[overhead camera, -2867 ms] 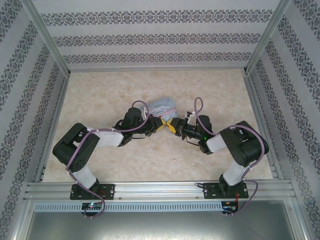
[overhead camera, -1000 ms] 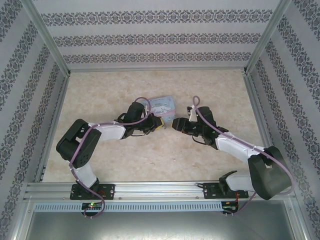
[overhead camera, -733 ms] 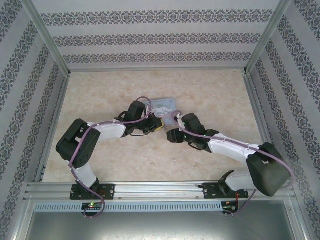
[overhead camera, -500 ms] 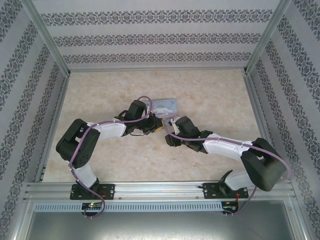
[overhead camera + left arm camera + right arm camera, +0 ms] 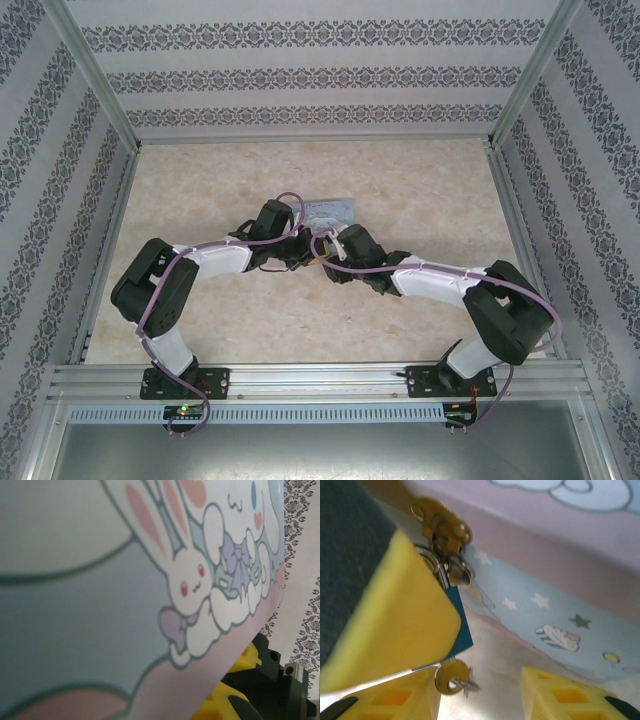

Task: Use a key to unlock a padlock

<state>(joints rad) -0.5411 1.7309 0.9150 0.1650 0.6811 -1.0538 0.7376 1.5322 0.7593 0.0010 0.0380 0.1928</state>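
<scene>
At the tin box (image 5: 560,605) hasp (image 5: 440,522) | padlock (image 5: 464,630) likely light, swings; left gripper (image 5: 306,256) closed on it | key (image 5: 451,677) thin, probably slippery: pinch flat bow | right gripper (image 5: 480,685) open around it

No legible text, label, brand or number; tin box (image 5: 100,605) bears cartoons only.

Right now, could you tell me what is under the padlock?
A small key sits just below the teal padlock; a yellow finger pad covers most of the padlock, so whether the key is inserted cannot be seen.
</scene>
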